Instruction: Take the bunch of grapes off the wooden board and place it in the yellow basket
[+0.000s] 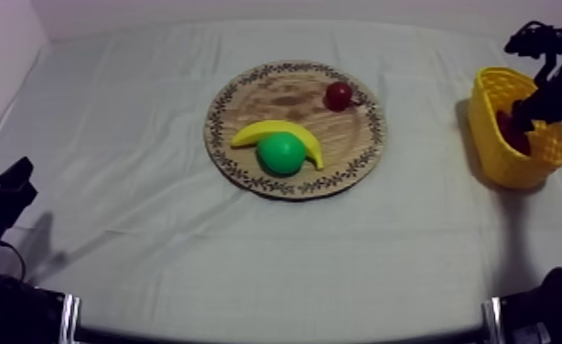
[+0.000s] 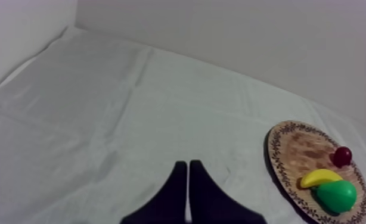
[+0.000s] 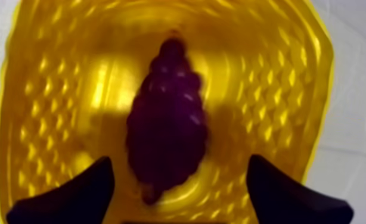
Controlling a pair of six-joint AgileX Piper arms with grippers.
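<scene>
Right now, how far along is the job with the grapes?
Nearly finished. Done: the bunch of grapes lies inside the yellow basket, off the wooden board, where the banana, pear and small red fruit sit. In hand: the right gripper hangs open over the basket, holding nothing. Left: probably just lifting that arm clear. The left gripper is shut, over bare cloth.

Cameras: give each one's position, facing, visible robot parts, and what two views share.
Top view: above the table, slanting down on wooden board and yellow basket; left arm, right arm.
Left wrist view: low over cloth, facing the board; left gripper shut.
Right wrist view: straight down into the basket at the bunch of grapes; right gripper open.
Shared: the board, top and left wrist.
</scene>
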